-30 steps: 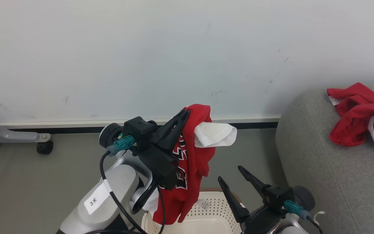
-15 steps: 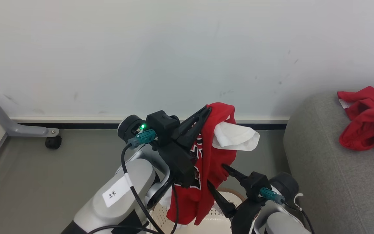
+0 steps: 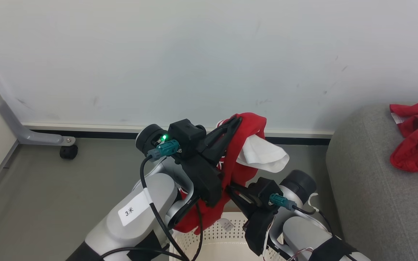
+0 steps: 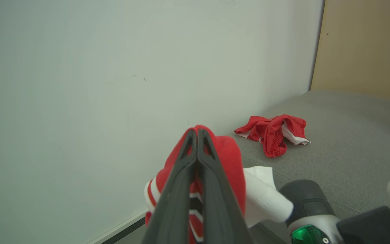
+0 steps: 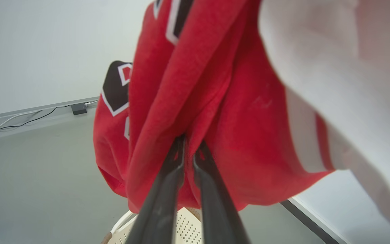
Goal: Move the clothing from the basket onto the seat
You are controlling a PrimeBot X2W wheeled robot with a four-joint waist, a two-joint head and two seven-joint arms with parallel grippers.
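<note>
A red jersey (image 3: 243, 152) with white lining hangs above the basket (image 3: 218, 232), its dark number showing in the right wrist view (image 5: 115, 86). My left gripper (image 3: 236, 119) is shut on the jersey's top fold, fingers pressed together (image 4: 195, 131). Lower down, my right gripper (image 3: 230, 186) pokes into the hanging cloth, and its fingers (image 5: 188, 142) pinch a red fold between them. Another red garment (image 3: 417, 139) lies crumpled on the grey seat (image 3: 372, 188), also seen from the left wrist (image 4: 273, 132).
A pale wall with a dark baseboard stands behind. A grey metal leg with a black caster (image 3: 67, 152) sits on the floor at the left. A cable (image 5: 25, 118) runs along the wall base. A beige panel (image 4: 361, 44) rises beyond the seat (image 4: 337, 135).
My right gripper moved from beside the basket, open, into the hanging jersey and closed on a fold. The left gripper kept its hold. The camera has shifted.
</note>
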